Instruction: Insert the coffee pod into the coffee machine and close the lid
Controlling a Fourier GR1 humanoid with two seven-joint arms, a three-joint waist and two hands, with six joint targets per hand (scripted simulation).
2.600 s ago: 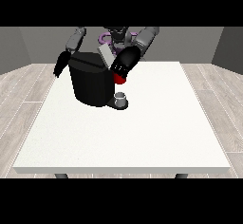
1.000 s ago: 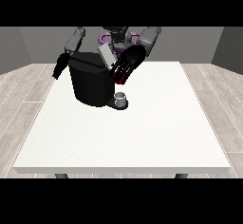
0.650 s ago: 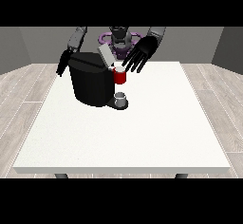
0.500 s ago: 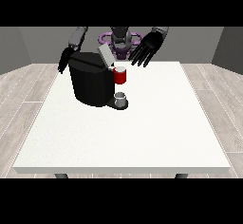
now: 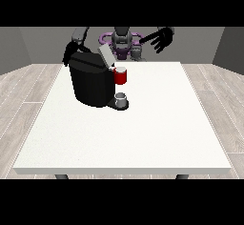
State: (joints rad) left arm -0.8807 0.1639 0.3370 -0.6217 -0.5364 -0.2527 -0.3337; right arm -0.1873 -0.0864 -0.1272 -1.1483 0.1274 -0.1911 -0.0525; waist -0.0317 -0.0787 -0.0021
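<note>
If you start from the near edge, table [image 5: 143, 138]: big white top, and everything that matters sits toward its far left part.
Grey thing [image 5: 121, 97]: small, sits on the low front base of the machine. Can't tell if it's the pod or just a cup, so I'm not calling it.
Coffee machine [image 5: 90, 83]: black block, front facing the view's right, standing on the table.
Red thing at the machine [image 5: 121, 76]: right at the front of the machine, just above the grey thing.
Lid [image 5: 105, 56]: grey flap on top of the machine, tilted up and open, so I'd say the closing step isn't done.
Hand at the view's left [image 5: 70, 53]: tucked behind the machine's far top corner, dark on dark. Honestly can't tell how it's set or whether it touches the machine.
Hand at the view's right [image 5: 162, 38]: up in the air, well apart from the machine and lid, fingers spread apart and holding nothing.
Robot [image 5: 123, 40]: small at the far edge of the table, behind the machine.
How I'd do the step: bring the spread hand over above the lid's raised free edge, keep the fingers straight and press the flap down toward its hinge. Come from above rather than from the side so the machine doesn't get shoved.
</note>
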